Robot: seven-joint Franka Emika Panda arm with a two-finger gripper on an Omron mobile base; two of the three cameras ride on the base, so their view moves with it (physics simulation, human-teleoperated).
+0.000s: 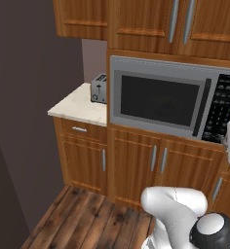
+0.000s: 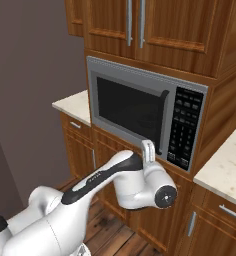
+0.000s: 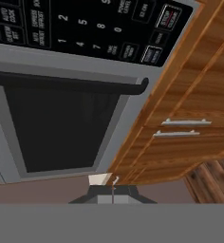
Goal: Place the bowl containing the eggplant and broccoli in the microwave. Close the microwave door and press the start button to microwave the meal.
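The microwave point(image 1: 170, 97) point(image 2: 145, 115) is built in between wooden cabinets. Its door point(image 1: 158, 99) point(image 2: 130, 110) point(image 3: 61, 128) is closed, and nothing shows through the dark glass. The bowl, the eggplant and the broccoli are hidden. The black keypad point(image 1: 223, 109) point(image 2: 186, 127) point(image 3: 85, 28) sits right of the black bar handle point(image 1: 201, 108) point(image 2: 162, 120) point(image 3: 66, 80). My gripper point(image 1: 229, 141) point(image 2: 148, 147) point(image 3: 113, 187) is shut on nothing. It hangs just in front of the microwave's lower edge, below the door's handle end and the keypad, and points forward and to the left.
A small silver toaster point(image 1: 99, 88) stands on the pale counter point(image 1: 80, 104) point(image 2: 72, 105) left of the microwave. Another counter point(image 2: 225, 165) lies to the right. Cabinet doors with metal handles point(image 1: 158, 160) point(image 3: 180, 128) sit below, above the wood floor point(image 1: 87, 219).
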